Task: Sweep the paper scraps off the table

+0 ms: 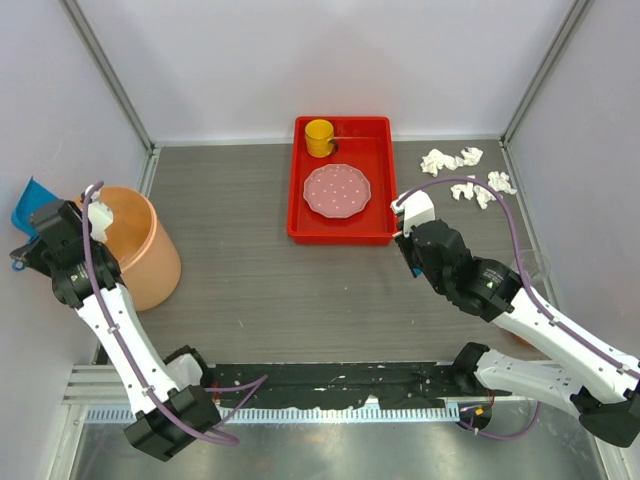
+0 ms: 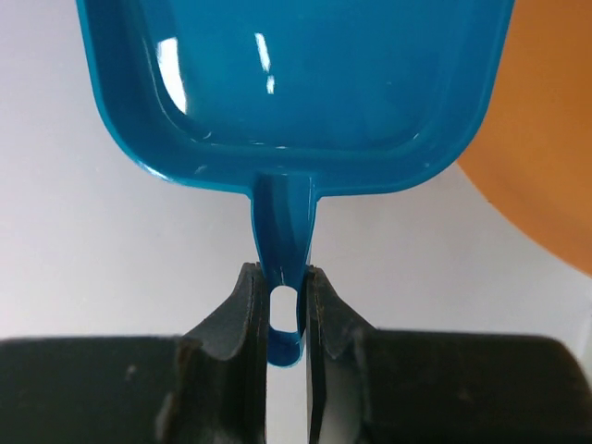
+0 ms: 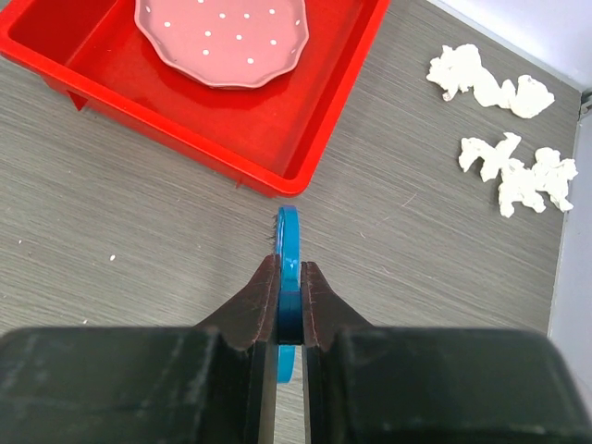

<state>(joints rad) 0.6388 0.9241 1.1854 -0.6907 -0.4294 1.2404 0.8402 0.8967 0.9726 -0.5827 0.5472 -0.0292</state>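
Standing by the table (image 1: 250,290), I see the paper scraps (image 1: 466,173) lying on its far right corner: several crumpled white wads, loosely bunched, near the right wall and apart from the red tray (image 1: 300,190). The tray sits at the middle of the far edge and holds a pink dotted plate (image 1: 337,190) and, behind it, a yellow cup (image 1: 320,137).

The right gripper (image 3: 289,270) hangs over the table just off the tray's near right corner, with the scraps farther back and to its right. Its jaws are pinched tight on a thin blue piece (image 3: 289,231), which shows only edge-on; what it is I cannot tell.

Over on the far left, the left gripper (image 2: 287,282) is clamped on the slotted handle of a blue dustpan (image 2: 296,83), its 2 fingers closed down to the handle's width. The pan is against the white left wall, just beside an orange bucket (image 1: 145,255).
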